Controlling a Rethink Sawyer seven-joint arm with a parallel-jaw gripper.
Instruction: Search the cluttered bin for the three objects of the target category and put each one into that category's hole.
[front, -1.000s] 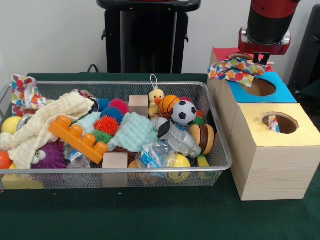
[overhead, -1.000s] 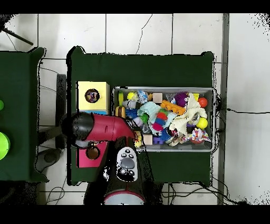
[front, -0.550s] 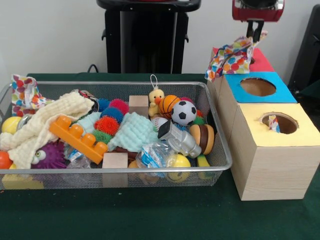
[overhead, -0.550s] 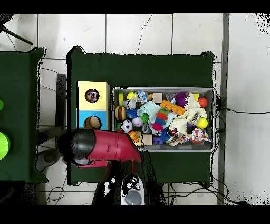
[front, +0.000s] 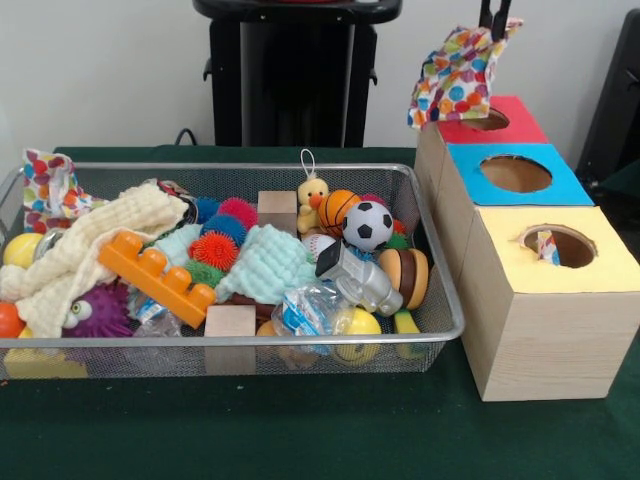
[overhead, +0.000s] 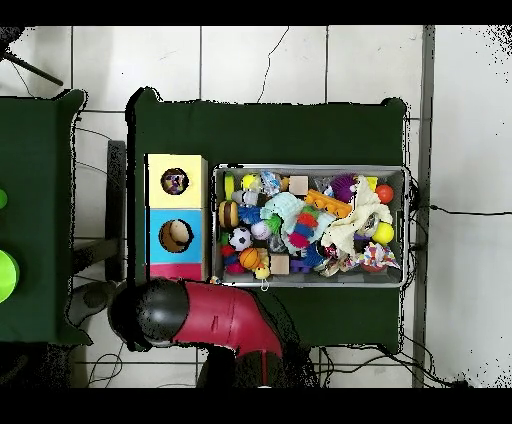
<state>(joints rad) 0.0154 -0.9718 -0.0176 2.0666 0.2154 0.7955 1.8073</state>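
My gripper (front: 493, 16) shows only as two dark fingertips at the top edge of the front view, shut on a polka-dot cloth (front: 456, 76). The cloth hangs free, above and just left of the hole in the red box (front: 512, 108). Beside it stand the blue box (front: 560, 183) and the yellow box (front: 600, 270). Another polka-dot cloth (front: 45, 185) drapes over the left end of the wire bin (front: 230, 168). A cream cloth (front: 90, 245) and a mint cloth (front: 265, 262) lie among the toys. In the overhead view my red arm (overhead: 215, 315) hides the gripper.
The bin (overhead: 310, 167) is packed with balls, spiky toys, wooden blocks, an orange brick (front: 155, 275) and a duck (front: 313, 195). A small printed item (front: 547, 245) sticks up in the yellow box's hole. The blue hole (overhead: 176, 235) looks bare. Green cloth covers the table.
The gripper has risen with the polka-dot cloth, lifting it off the boxes until only the fingertips show. In the overhead view the arm has drawn back toward the base, uncovering the blue box.
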